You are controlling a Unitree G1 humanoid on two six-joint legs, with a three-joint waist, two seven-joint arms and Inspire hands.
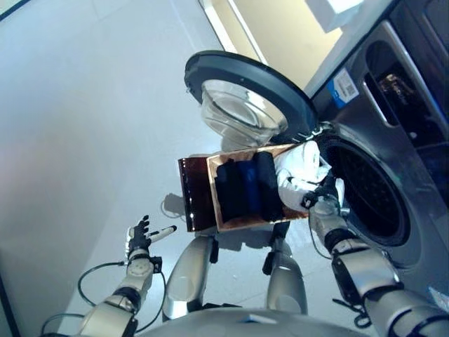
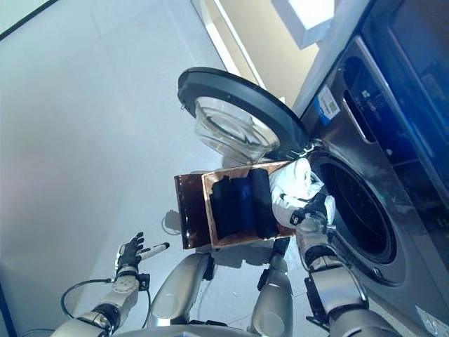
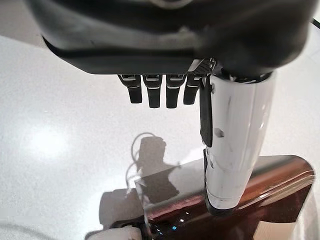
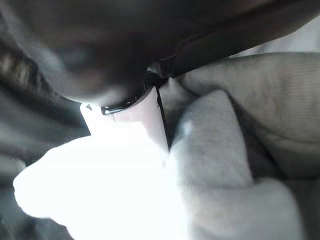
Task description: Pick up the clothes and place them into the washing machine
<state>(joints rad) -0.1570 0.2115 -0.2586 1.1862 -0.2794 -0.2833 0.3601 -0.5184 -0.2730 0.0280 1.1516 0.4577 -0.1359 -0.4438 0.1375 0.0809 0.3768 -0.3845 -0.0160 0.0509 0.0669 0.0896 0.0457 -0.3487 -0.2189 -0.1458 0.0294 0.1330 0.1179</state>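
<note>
A white cloth [image 1: 303,163] hangs at the right end of a brown box [image 1: 198,203], just in front of the washing machine's round drum opening [image 1: 372,196]. My right hand [image 1: 321,199] is shut on this cloth; in the right wrist view its white-covered thumb [image 4: 135,115] presses into the pale fabric [image 4: 210,165]. Dark clothes [image 1: 245,186] lie folded side by side inside the box. My left hand [image 1: 139,237] stays open low on the left over the floor, fingers [image 3: 150,92] straight and holding nothing.
The machine's door [image 1: 245,91] with its glass bowl stands swung open behind the box. A grey control panel [image 1: 393,91] sits above the drum. Pale floor [image 1: 84,126] spreads to the left of the box.
</note>
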